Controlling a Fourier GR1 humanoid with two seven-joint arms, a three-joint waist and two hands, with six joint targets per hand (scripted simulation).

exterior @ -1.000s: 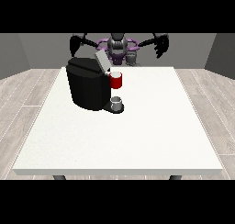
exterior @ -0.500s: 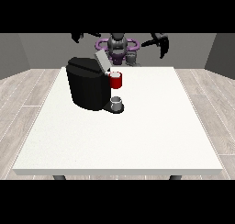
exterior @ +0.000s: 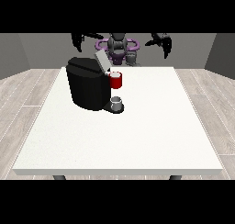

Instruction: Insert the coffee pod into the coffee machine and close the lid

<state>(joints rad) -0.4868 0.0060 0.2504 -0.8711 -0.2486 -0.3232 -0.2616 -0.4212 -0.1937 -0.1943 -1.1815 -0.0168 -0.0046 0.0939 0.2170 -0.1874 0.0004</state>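
Observation:
A black coffee machine (exterior: 87, 87) stands at the table's back left, its grey lid (exterior: 101, 60) tilted up and open. A red part (exterior: 116, 80) sticks out at the machine's front, above a small grey cup (exterior: 117, 103) on its base. A small grey cylinder (exterior: 132, 58) beyond the table's far edge is part of the robot's body. The hand at the view's left (exterior: 78, 39) hangs high above the machine, with nothing in it. High over the far right edge, the hand at the view's right (exterior: 163, 42) is also empty, its fingers drooping loosely.
The white table (exterior: 137, 136) stretches wide towards the camera and to the right of the machine. The robot's grey and purple torso (exterior: 118, 46) stands behind the far edge.
Both hands have stayed about where they were above the table's far edge. The machine, lid and cup have not moved.

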